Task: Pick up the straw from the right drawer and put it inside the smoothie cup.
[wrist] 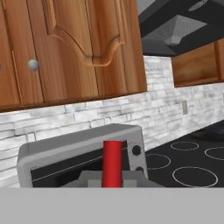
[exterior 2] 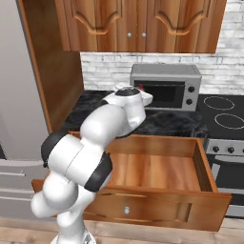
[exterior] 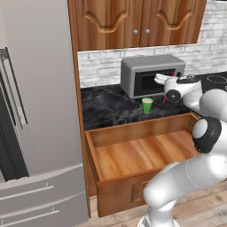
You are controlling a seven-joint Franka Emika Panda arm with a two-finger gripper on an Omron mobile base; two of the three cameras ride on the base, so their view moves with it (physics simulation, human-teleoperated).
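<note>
The right drawer (exterior: 133,155) (exterior 2: 162,172) stands pulled open, and its wooden floor is bare. On the black counter behind it stands the green smoothie cup (exterior: 147,105), upright. My gripper (exterior: 165,97) (wrist: 112,178) hangs over the counter just right of the cup and a little higher, in front of the microwave. It is shut on the red straw (wrist: 112,162), which sticks up between the fingers in the hand view. A red tip of the straw (exterior: 164,100) shows under the hand in the left base view. In the right base view my arm hides the cup.
A grey microwave (exterior: 152,75) (exterior 2: 166,86) (wrist: 78,153) sits at the back of the counter. Carved upper cabinets (exterior: 133,22) hang above it. A stove top (exterior 2: 224,116) lies to the right and a fridge (exterior: 35,111) stands at the left.
</note>
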